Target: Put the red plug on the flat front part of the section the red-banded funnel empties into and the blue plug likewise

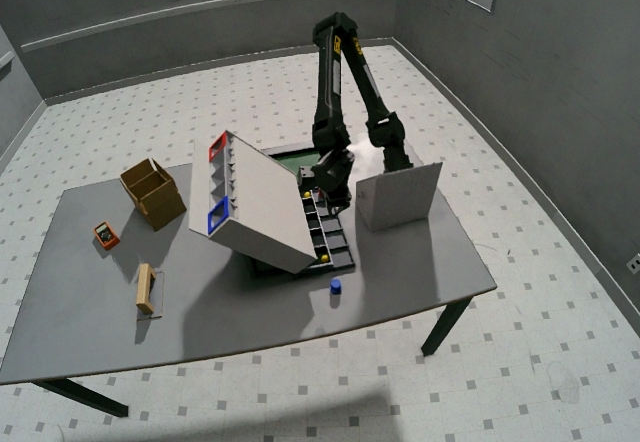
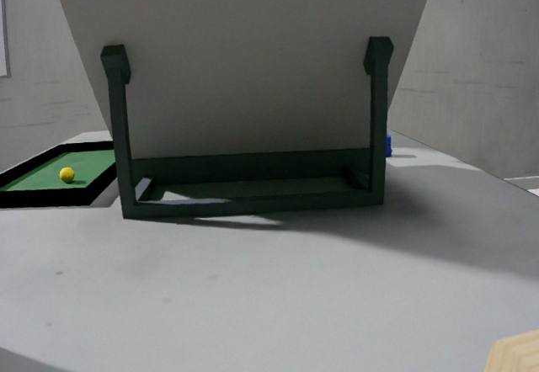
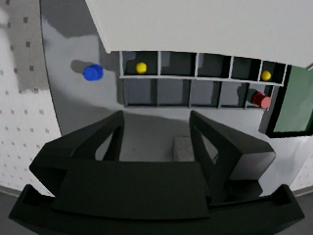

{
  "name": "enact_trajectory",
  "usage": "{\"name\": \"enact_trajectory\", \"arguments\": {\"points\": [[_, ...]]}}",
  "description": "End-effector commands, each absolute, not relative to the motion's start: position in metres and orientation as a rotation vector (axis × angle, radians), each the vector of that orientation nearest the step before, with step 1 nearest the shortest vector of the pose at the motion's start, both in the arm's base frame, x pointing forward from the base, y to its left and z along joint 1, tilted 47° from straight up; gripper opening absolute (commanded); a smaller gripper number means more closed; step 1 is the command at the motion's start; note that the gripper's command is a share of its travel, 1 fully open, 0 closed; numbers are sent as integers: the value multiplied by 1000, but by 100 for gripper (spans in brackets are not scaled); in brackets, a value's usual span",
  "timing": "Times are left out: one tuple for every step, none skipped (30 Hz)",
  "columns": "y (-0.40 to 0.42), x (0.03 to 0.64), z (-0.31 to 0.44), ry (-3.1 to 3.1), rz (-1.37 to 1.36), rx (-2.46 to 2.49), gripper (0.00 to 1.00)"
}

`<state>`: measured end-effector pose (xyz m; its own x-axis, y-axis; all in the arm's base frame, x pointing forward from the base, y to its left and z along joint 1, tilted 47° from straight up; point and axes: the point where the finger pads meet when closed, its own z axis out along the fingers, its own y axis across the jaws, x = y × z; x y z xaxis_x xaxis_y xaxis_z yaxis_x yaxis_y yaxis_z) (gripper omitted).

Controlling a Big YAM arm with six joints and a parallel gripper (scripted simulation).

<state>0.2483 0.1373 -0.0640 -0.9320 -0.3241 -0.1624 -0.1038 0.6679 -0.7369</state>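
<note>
The tilted white cover (image 1: pixel 263 204) carries a red-banded funnel (image 1: pixel 217 146) and a blue-banded funnel (image 1: pixel 217 214) along its top edge. Below it runs a row of dark sections (image 3: pixel 196 78). One yellow marble (image 3: pixel 141 67) lies in the leftmost section of the wrist view, another (image 3: pixel 266 76) in the rightmost. The red plug (image 3: pixel 261 100) sits on the flat front part of that rightmost section. The blue plug (image 1: pixel 336 285) stands on the table, also seen in the wrist view (image 3: pixel 93 72). My gripper (image 3: pixel 156 116) (image 1: pixel 330 197) is open and empty, well above the table near the sections' far end.
A green marble tray (image 2: pixel 56 177) holds one yellow marble (image 2: pixel 66 173). A white upright panel (image 1: pixel 398 194) stands right of the arm. A cardboard box (image 1: pixel 152 193), an orange meter (image 1: pixel 105 234) and a wooden block (image 1: pixel 145 288) lie at the table's left.
</note>
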Motion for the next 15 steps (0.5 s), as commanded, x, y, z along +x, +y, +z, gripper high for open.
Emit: {"name": "enact_trajectory", "arguments": {"points": [[162,271,-89,2624,-1071,-248,63],[163,272,-97,2634,-1077,-243,63],[165,272,-106,2645,-1083,-237,63],[166,272,-114,2655,-1089,-232,63],[168,273,-123,2666,-1095,-226,63],[169,273,-131,2676,-1100,-221,63],[171,274,-139,2686,-1106,-215,63],[172,274,-147,2695,-1111,-210,63],[174,274,-155,2705,-1116,-204,63],[175,275,-162,2714,-1121,-199,63],[176,275,-169,2723,-1126,-194,63],[177,275,-175,2732,-1138,-193,63],[177,275,-175,2732,-1138,-193,63],[177,275,-175,2732,-1138,-193,63],[177,274,-181,2740,-1149,-191,63]]}}
